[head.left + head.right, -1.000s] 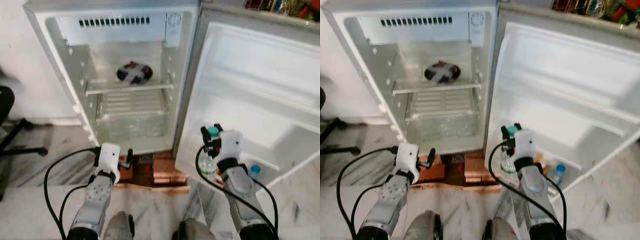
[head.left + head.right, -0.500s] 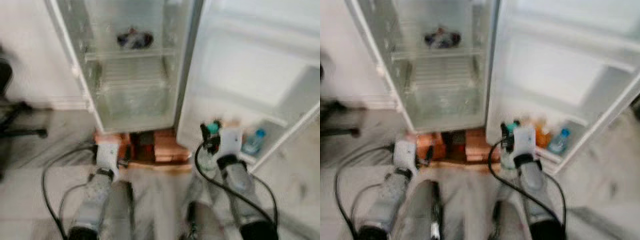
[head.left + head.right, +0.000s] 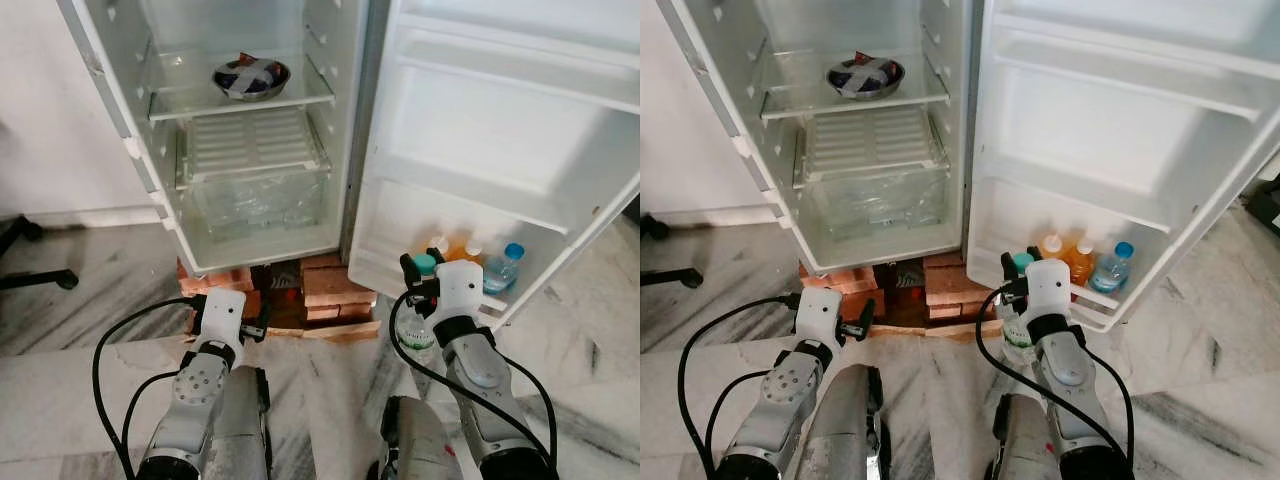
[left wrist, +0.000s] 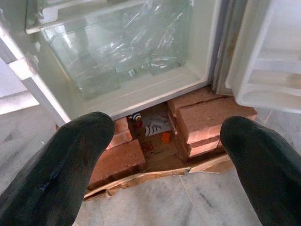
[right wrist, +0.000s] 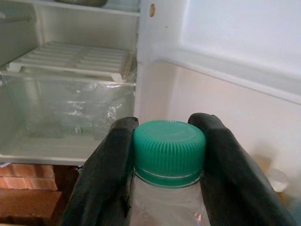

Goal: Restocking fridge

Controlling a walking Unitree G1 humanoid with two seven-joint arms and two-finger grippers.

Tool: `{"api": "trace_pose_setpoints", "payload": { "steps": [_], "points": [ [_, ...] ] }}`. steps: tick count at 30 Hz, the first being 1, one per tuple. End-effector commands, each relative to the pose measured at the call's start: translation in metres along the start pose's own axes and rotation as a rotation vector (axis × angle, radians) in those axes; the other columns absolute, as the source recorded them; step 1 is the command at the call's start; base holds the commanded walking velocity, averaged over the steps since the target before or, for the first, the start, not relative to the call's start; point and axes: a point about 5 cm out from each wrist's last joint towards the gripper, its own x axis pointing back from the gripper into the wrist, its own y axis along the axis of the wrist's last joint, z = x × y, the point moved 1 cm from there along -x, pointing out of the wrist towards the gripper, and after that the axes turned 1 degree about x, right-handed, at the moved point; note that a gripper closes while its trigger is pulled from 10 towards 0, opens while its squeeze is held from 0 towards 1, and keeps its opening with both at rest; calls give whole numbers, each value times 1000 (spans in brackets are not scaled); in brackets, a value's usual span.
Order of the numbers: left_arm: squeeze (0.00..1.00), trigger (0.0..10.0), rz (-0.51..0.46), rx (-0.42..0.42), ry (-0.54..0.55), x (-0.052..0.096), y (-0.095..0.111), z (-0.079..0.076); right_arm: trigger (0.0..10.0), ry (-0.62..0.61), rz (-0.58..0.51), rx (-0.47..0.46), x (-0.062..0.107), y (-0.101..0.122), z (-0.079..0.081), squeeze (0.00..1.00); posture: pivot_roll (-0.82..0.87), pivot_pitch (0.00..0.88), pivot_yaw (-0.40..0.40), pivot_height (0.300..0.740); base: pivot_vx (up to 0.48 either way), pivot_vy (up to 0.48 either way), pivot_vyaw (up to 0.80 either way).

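My right gripper (image 5: 168,134) is shut on the neck of a clear bottle with a green cap (image 3: 425,264), held upright low in front of the open fridge door (image 3: 480,130). The door's bottom shelf (image 3: 400,282) holds two orange drink bottles (image 3: 1052,246) and a blue-capped water bottle (image 3: 503,266). Inside the fridge (image 3: 250,120), a bowl (image 3: 250,77) rests on the glass shelf above a clear crisper drawer (image 3: 255,195). My left gripper (image 4: 167,129) hangs open with nothing in it, low before the fridge's base.
Red bricks (image 3: 322,290) prop up the fridge, with small clutter between them. A black chair base (image 3: 35,275) stands on the marble floor at the left. My own legs (image 3: 240,420) are below the arms.
The whole picture has shifted: the fridge now sits higher and the door's bottom shelf with its bottles has come into view. Both arms keep their pose; the right still holds the bottle.
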Motion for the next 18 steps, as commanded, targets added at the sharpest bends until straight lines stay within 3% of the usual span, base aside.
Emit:
{"api": "trace_pose_setpoints", "payload": {
  "steps": [1,18],
  "points": [
    [0,10000,-4,-6,-3,0,2,0,10000,-10,-38,2,-4,9,-2,0,88,90,-17,619,345,0,0],
    [0,10000,10,-9,-5,0,2,-1,10000,32,-37,-11,-3,9,4,0,85,91,-17,619,325,0,0]
  ]
}}
